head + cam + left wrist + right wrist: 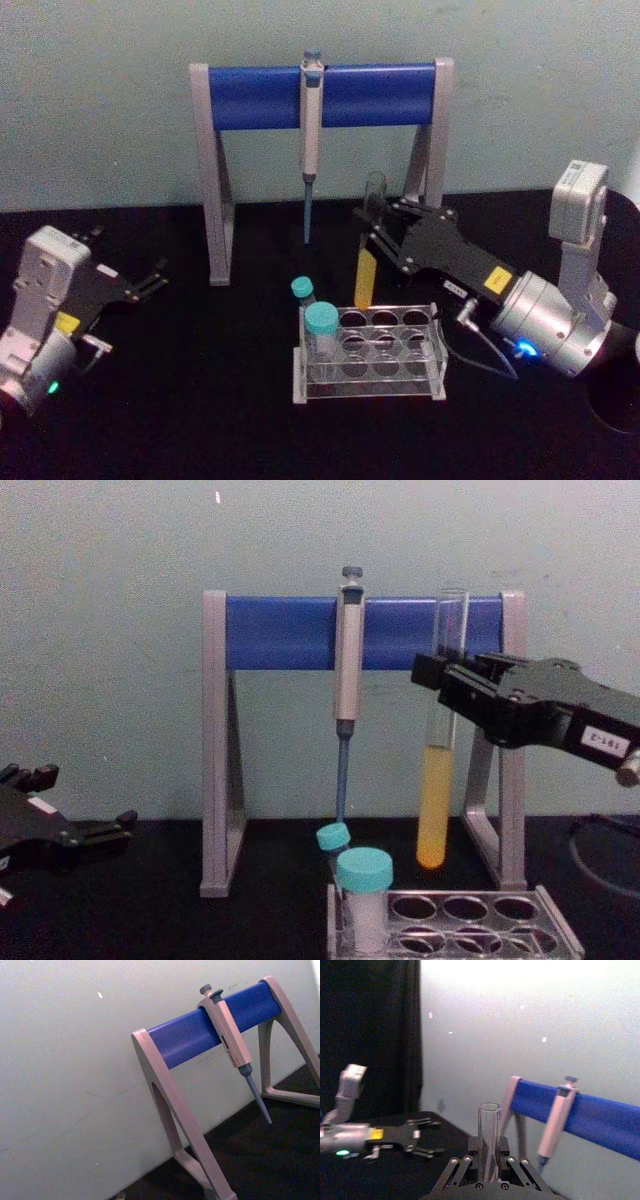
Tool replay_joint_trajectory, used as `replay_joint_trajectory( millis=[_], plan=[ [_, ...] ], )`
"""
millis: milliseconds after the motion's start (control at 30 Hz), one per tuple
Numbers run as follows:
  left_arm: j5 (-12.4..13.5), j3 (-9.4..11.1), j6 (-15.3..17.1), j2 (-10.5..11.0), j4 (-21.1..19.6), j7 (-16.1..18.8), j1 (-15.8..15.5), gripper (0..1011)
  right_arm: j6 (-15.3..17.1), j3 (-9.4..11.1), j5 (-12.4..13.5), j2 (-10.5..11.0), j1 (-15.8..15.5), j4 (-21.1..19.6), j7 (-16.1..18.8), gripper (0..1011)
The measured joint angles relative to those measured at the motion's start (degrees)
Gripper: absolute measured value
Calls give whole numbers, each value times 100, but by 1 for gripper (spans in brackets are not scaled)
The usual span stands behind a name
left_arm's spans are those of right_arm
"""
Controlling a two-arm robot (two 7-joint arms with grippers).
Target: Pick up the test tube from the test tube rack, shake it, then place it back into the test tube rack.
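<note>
— What's the right end effector [378, 222] doing?
— Clamped narrow on the test tube [366, 272], held upright, clear above the test tube rack [368, 388].
— So which step?
— Lifted out; shaking looks next. It's uncapped, so gently. Left end effector [128, 256] idles spread open, far left over the surface [200, 400].

test tube [436, 800]: clear glossy glass. test tube rack [370, 385]: clear glossy plastic. tabletop [180, 400]: matt black. pipette stand [218, 200]: matt grey legs, smooth blue bar.
</note>
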Motion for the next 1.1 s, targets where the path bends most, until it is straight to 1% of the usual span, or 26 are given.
replay_joint_trajectory(
  millis=[100, 133, 167, 267, 367, 667, 1100],
  plan=[
    [0, 0, 0, 0, 0, 0, 0, 1001, -184, 60, -183, -111, 19, 105, -265, 229],
    [0, 0, 0, 0, 0, 0, 0, 1001, -184, 60, -183, -111, 19, 105, -265, 230],
    [0, 0, 0, 0, 0, 0, 0, 1001, -220, 92, -250, -137, 15, 115, -358, 230],
    [0, 0, 0, 0, 0, 0, 0, 1001, -235, 152, -345, -176, -9, 120, -475, 230],
    [0, 0, 0, 0, 0, 0, 0, 1001, -232, 199, -399, -201, -42, 111, -536, 230],
    [0, 0, 0, 0, 0, 0, 0, 1001, -163, 286, -466, -247, -106, 59, -561, 229],
    [0, 0, 0, 0, 0, 0, 0, 1001, -90, 328, -487, -275, -134, 29, -531, 229]
  ],
)
